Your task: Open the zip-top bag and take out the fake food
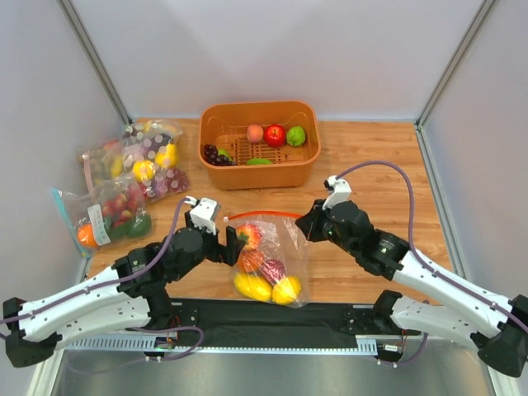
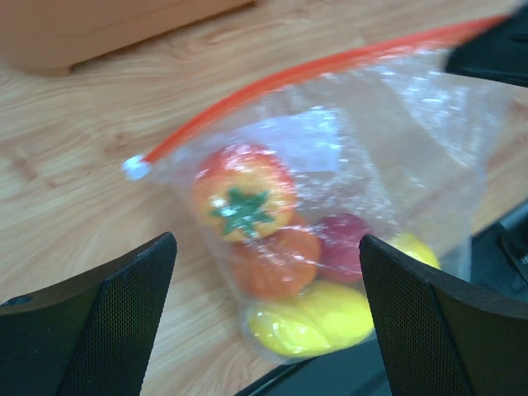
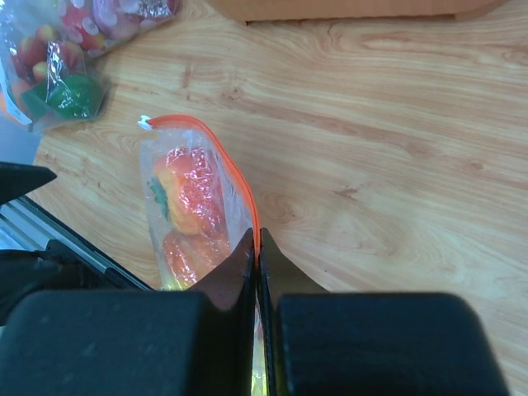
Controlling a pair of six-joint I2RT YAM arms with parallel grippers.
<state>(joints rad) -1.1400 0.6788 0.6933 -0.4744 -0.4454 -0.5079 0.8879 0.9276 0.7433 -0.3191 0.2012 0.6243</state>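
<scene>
The clear zip-top bag (image 1: 268,247) stands near the table's front edge with its orange-red zip strip (image 1: 264,215) on top. Inside it are yellow lemon-like fruits (image 1: 253,286), an orange pepper and a red-yellow fruit (image 2: 243,194). My right gripper (image 1: 307,221) is shut on the right end of the zip strip, and in the right wrist view the strip (image 3: 224,157) runs in between its closed tips (image 3: 257,237). My left gripper (image 1: 234,243) is open at the bag's left side. In the left wrist view its fingers frame the bag's lower part (image 2: 266,247) without touching it.
An orange basket (image 1: 305,161) at the back holds a peach, a red apple, a green fruit and grapes. Two other filled bags lie at the left (image 1: 144,161), one blue-zipped (image 1: 103,219). A black mat (image 1: 330,318) lines the front edge.
</scene>
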